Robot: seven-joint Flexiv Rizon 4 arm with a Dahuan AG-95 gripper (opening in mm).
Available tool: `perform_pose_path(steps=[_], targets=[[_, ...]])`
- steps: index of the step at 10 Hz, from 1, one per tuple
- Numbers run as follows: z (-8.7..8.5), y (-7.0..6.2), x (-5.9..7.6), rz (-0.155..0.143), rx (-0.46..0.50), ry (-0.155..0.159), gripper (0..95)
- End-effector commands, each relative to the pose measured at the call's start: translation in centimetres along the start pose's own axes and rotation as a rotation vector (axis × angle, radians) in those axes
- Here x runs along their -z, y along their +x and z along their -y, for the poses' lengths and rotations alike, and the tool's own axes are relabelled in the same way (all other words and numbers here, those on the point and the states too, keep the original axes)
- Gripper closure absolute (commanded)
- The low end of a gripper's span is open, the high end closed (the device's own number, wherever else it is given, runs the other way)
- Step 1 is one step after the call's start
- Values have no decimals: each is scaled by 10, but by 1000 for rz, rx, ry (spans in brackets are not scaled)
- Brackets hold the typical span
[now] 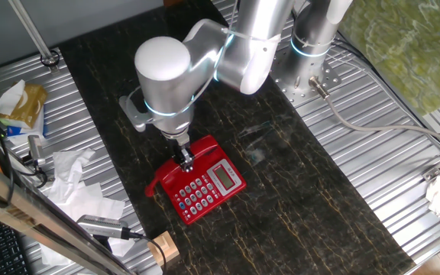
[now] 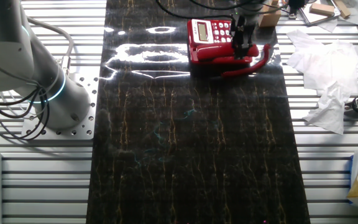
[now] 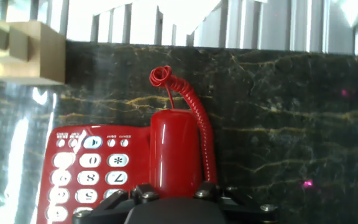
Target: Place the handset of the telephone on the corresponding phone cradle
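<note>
The gripper [image 3: 173, 190] sits directly over the handset [image 3: 174, 146], its fingers straddling the near end; it looks clamped on the handset, though the fingertips are mostly hidden under the hand. In the hand view the handset runs straight ahead from the gripper, its long axis in line with the view, and lies along the right edge of the phone [image 1: 202, 183], just right of the keypad [image 3: 89, 171]. That is where the cradle should be, so I judge the handset seated or nearly so. The coiled cord [image 3: 194, 109] trails ahead and to the right across the table [image 3: 291, 124]. The next move likely only calls for letting go and lifting straight up
</note>
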State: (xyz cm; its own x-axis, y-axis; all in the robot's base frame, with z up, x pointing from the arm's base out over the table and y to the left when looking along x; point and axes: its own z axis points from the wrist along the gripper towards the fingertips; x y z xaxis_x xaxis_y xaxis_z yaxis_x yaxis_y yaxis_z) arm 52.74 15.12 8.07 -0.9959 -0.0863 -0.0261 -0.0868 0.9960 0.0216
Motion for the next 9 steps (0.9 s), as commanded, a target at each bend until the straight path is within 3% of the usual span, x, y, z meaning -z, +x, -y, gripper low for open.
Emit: perform_pose_path(steps=[1, 9], targets=[[-4, 9, 0, 10, -35, 12, 950], [-19, 13, -9, 29, -45, 12, 950]])
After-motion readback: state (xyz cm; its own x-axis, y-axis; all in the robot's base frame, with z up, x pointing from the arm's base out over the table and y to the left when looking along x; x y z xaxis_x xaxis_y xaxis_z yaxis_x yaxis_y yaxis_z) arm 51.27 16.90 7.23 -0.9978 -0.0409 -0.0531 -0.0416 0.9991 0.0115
